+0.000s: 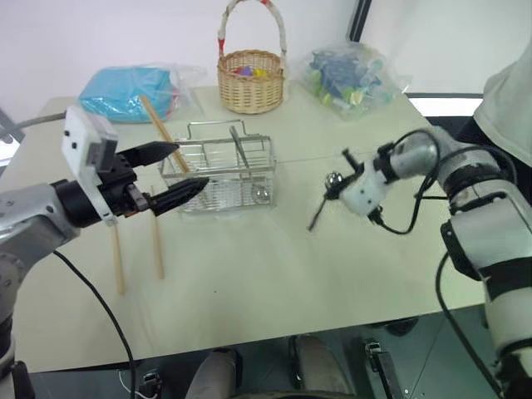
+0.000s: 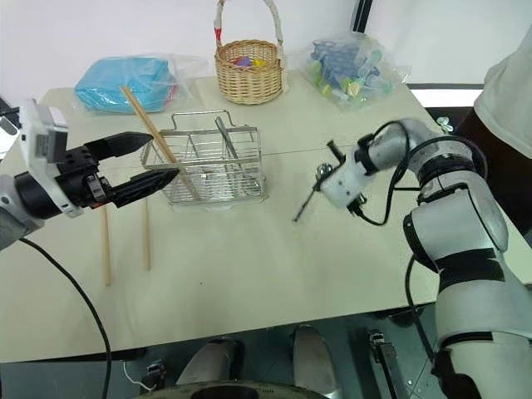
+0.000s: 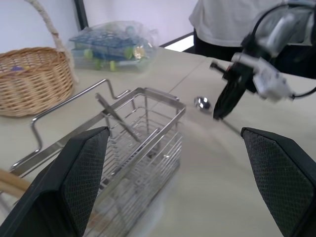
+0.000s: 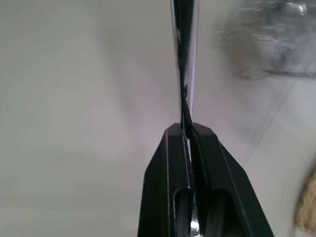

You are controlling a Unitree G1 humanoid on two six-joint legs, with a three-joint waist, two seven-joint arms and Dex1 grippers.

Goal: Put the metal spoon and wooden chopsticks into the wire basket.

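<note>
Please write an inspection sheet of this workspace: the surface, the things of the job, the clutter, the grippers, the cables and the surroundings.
Surface: pale table, seam across it.
Job's things: wire basket upright, two chopsticks leaning in it; two wooden chopsticks flat on the table; metal spoon held off the table.
Clutter: wicker basket; blue bag; bag of coloured pieces.
Grippers: left gripper open beside the wire basket; right gripper shut on the metal spoon.
Cables: black cable under the left arm; black cables at the right wrist.
Surroundings: person beside the table.
</note>
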